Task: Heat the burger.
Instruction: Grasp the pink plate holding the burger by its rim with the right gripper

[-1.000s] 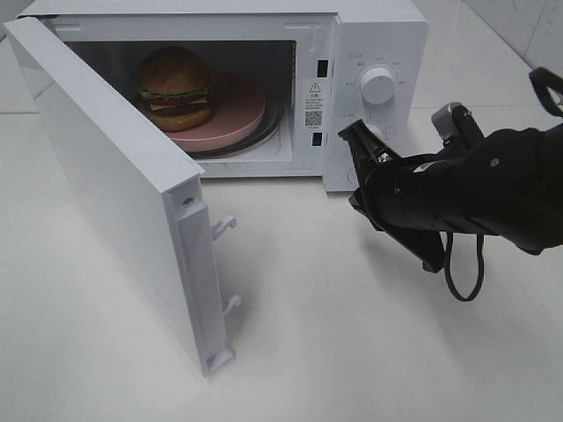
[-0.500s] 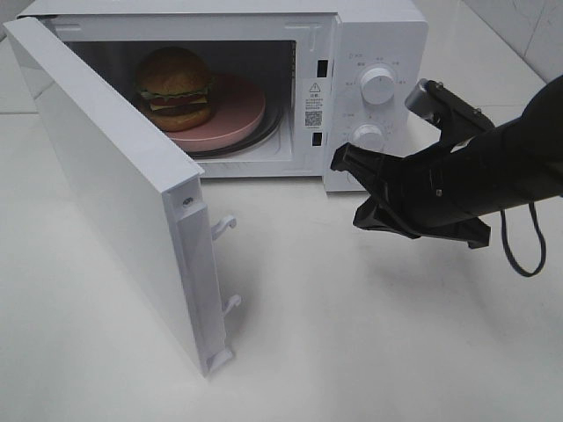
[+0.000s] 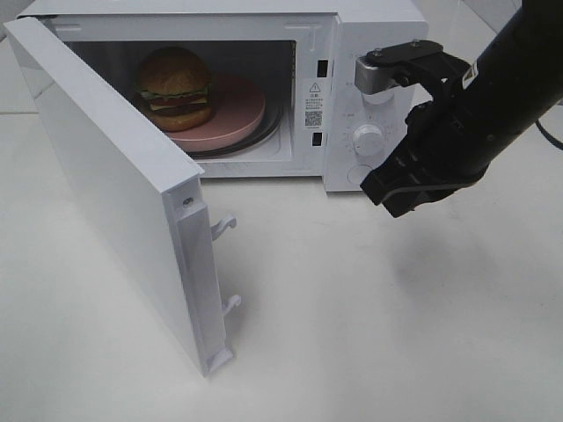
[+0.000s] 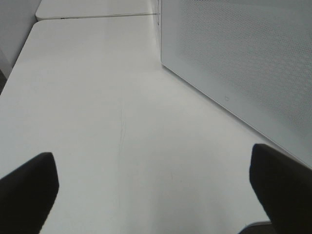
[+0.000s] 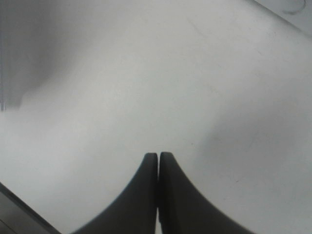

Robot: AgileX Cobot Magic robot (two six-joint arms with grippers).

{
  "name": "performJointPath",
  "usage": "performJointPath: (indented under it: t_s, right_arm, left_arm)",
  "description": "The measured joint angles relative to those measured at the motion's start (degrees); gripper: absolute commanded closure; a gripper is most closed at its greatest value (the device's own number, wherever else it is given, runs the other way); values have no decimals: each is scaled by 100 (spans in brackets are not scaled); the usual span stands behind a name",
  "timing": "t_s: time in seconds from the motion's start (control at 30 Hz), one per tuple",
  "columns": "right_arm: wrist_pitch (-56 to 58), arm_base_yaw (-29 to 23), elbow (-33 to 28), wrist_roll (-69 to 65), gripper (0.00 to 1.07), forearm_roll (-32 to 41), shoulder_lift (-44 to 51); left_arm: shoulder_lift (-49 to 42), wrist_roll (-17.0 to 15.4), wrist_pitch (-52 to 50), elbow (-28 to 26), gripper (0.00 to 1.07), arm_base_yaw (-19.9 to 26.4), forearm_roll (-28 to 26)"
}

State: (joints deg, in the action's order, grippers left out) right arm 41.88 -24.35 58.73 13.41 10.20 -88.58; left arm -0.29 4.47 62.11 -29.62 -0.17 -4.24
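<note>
Far back on the white tabletop (image 3: 369,334), inside the white box-shaped microwave oven (image 3: 352,35), found the small round burger with the glossy golden-brown bun (image 3: 173,88), seated on the left part of a pink round plate (image 3: 236,114) over a dark turntable ring. Noted the oven's white slab door (image 3: 106,193) swung wide toward the near left, with latch hooks on its free edge. Saw the black right gripper (image 3: 387,195) hanging just in front of the control panel at the right of the oven, below and beside the lower white dial (image 3: 368,138), clear of the tabletop; could not tell whether it touched the panel. From its wrist camera, saw its two dark fingers (image 5: 139,195) pressed flat together, gripping nothing. Caught the left gripper (image 4: 153,190) only from its own wrist camera: dark fingers (image 4: 27,187) spread wide, nothing between them, bare tabletop beneath and a perforated white wall (image 4: 243,63) close by on one side.
</note>
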Motion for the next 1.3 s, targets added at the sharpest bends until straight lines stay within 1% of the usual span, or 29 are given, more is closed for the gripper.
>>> performJointPath:
  t_s: [0.03, 0.1, 0.13, 0.2, 0.27, 0.3, 0.33, 0.37, 0.43, 0.53, 0.57, 0.63, 0.7, 0.73, 0.77, 0.8, 0.83, 0.87, 0.9, 0.93, 0.97, 1.0, 1.07, 1.1, 1.13, 1.17, 1.2, 1.27, 1.3]
  right_arm:
    - [0, 0, 0, 0, 106, 0, 0]
    - [487, 0, 246, 1450, 106, -40, 0]
    - [487, 0, 246, 1450, 106, -40, 0]
    - [573, 0, 269, 1856, 106, -40, 0]
    - [796, 0, 292, 3432, 106, -74, 6]
    - [796, 0, 292, 3432, 106, -74, 6]
    - [825, 0, 292, 3930, 105, -86, 6]
    - [825, 0, 292, 3930, 105, -86, 6]
    - [825, 0, 292, 5775, 103, -155, 6]
    - [825, 0, 292, 6176, 102, -189, 6]
    - [808, 0, 292, 6755, 99, -258, 6]
    - [785, 0, 292, 7002, 97, -315, 6]
    - [653, 0, 292, 7385, 90, -470, 6]
    - [653, 0, 292, 7385, 90, -470, 6]
    - [458, -6, 292, 7540, 82, -584, 6]
    - [275, -74, 292, 7660, 72, -728, 6]
    - [275, -74, 292, 7660, 72, -728, 6]
    - [178, -132, 292, 7683, 68, -808, 6]
    - [-80, -269, 292, 7775, 60, -911, 6]
    - [-80, -269, 292, 7775, 60, -911, 6]
    - [-229, -327, 292, 7809, 56, -934, 6]
    - [-229, -327, 292, 7809, 56, -934, 6]
    - [-842, -533, 292, 7821, 40, -957, 6]
    - [-842, -533, 292, 7821, 40, -957, 6]
    - [-922, -556, 292, 7821, 37, -957, 6]
    - [-1049, -613, 292, 7764, 29, -940, 0]
    - [-1049, -613, 292, 7764, 29, -940, 0]
    - [-1197, -676, 292, 7563, 22, -900, -40]
    - [-1197, -676, 292, 7563, 22, -900, -40]
  left_arm:
    - [0, 0, 0, 0, 7, 0, 0]
    - [0, 0, 0, 0, 7, 0, 0]
    - [0, 0, 0, 0, 7, 0, 0]
    - [0, 0, 0, 0, 7, 0, 0]
    - [0, 0, 0, 0, 7, 0, 0]
    - [0, 0, 0, 0, 7, 0, 0]
    - [0, 0, 0, 0, 7, 0, 0]
    - [0, 0, 0, 0, 7, 0, 0]
    - [0, 0, 0, 0, 7, 0, 0]
    - [0, 0, 0, 0, 7, 0, 0]
    - [0, 0, 0, 0, 7, 0, 0]
    - [0, 0, 0, 0, 7, 0, 0]
    - [0, 0, 0, 0, 7, 0, 0]
    - [0, 0, 0, 0, 7, 0, 0]
    - [0, 0, 0, 0, 7, 0, 0]
    - [0, 0, 0, 0, 7, 0, 0]
    - [0, 0, 0, 0, 7, 0, 0]
    - [0, 0, 0, 0, 7, 0, 0]
    - [0, 0, 0, 0, 7, 0, 0]
    - [0, 0, 0, 0, 7, 0, 0]
    - [0, 0, 0, 0, 7, 0, 0]
    - [0, 0, 0, 0, 7, 0, 0]
    - [0, 0, 0, 0, 7, 0, 0]
    - [0, 0, 0, 0, 7, 0, 0]
    - [0, 0, 0, 0, 7, 0, 0]
    - [0, 0, 0, 0, 7, 0, 0]
    - [0, 0, 0, 0, 7, 0, 0]
    - [0, 0, 0, 0, 7, 0, 0]
    - [0, 0, 0, 0, 7, 0, 0]
